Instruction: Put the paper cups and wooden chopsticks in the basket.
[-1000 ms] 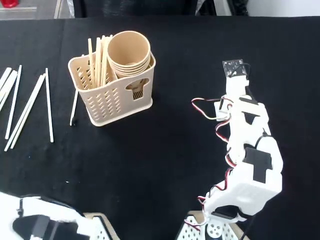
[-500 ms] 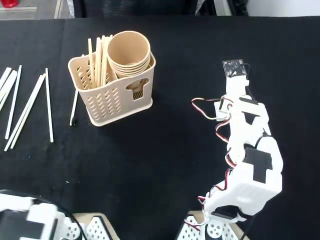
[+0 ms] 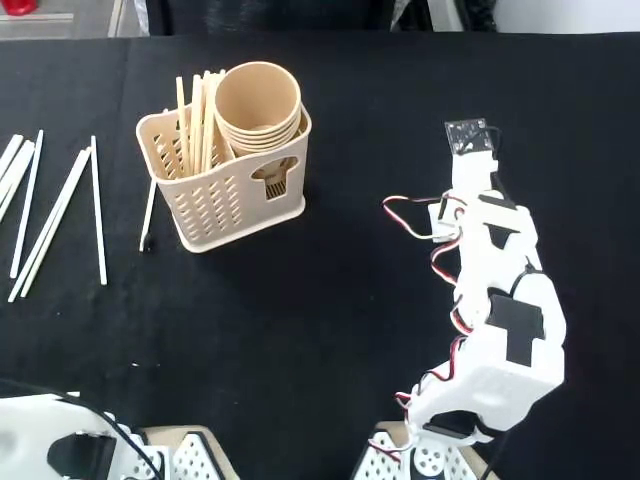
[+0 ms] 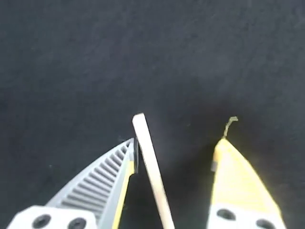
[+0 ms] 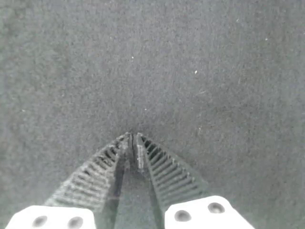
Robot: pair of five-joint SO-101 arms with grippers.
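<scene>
Paper cups (image 3: 257, 100) and wooden chopsticks (image 3: 195, 120) stand in the basket (image 3: 225, 205), toward the table's (image 3: 330, 300) far left.
Loose chopsticks (image 3: 97, 210) lie by the left edge. The left gripper (image 4: 177, 140) is spread, a single chopstick (image 4: 150, 162) leaning on one finger. The right gripper (image 5: 132, 136) is clenched on nothing, tips meeting over the cloth.

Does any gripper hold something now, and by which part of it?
The right gripper is shut on nothing. The left gripper is open; a wooden chopstick leans against one finger near the stick's end, not clamped.
</scene>
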